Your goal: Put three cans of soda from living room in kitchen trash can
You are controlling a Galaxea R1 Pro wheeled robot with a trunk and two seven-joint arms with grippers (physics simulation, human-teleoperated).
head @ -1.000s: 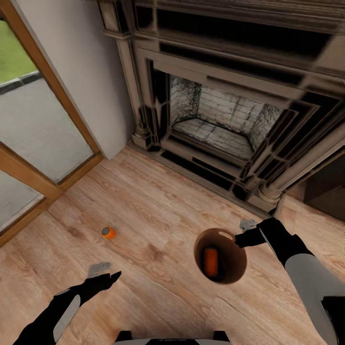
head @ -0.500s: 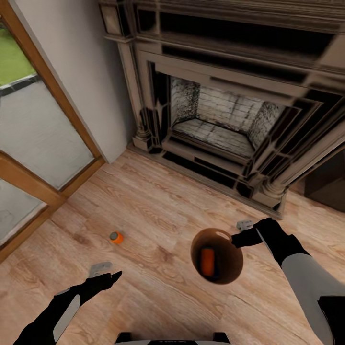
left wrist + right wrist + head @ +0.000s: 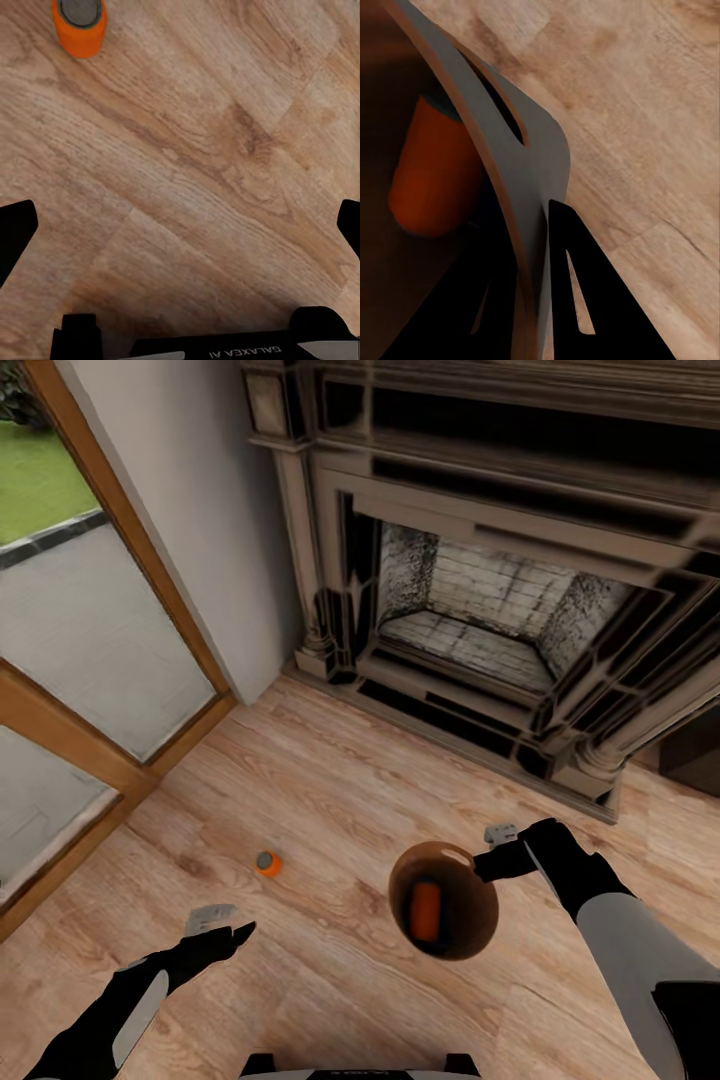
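- progress looks partial: one orange can (image 3: 426,911) is lying inside the bin (image 3: 470,945), and a second orange can (image 3: 267,862) is standing upright on the wood floor (image 3: 330,800), not yet collected.
- a dark blue can is showing dimly in the bin beside the orange one, so i'm judging one can is left to gather, plus the trip to the kitchen.
- the right gripper (image 3: 492,857) is holding the bin by its rim, above the floor in front of the fireplace (image 3: 470,630); its jaws are pinching the rim wall between them.
- the left gripper (image 3: 222,926) is hanging near the loose can, a little short of it, with its jaws spread wide and nothing between them.
- the right wrist camera is giving the closest look at the grip: one dark finger (image 3: 574,292) is pressing outside the grey wall (image 3: 529,195), just by the slot handle, with the cans (image 3: 431,176) resting inside.
- the left wrist camera is showing the loose can's grey top (image 3: 80,10) from above, clear of both fingertips.
- the head camera alone is taking in the fireplace, the glass door (image 3: 70,620) and how far apart the two orange cans are sitting.
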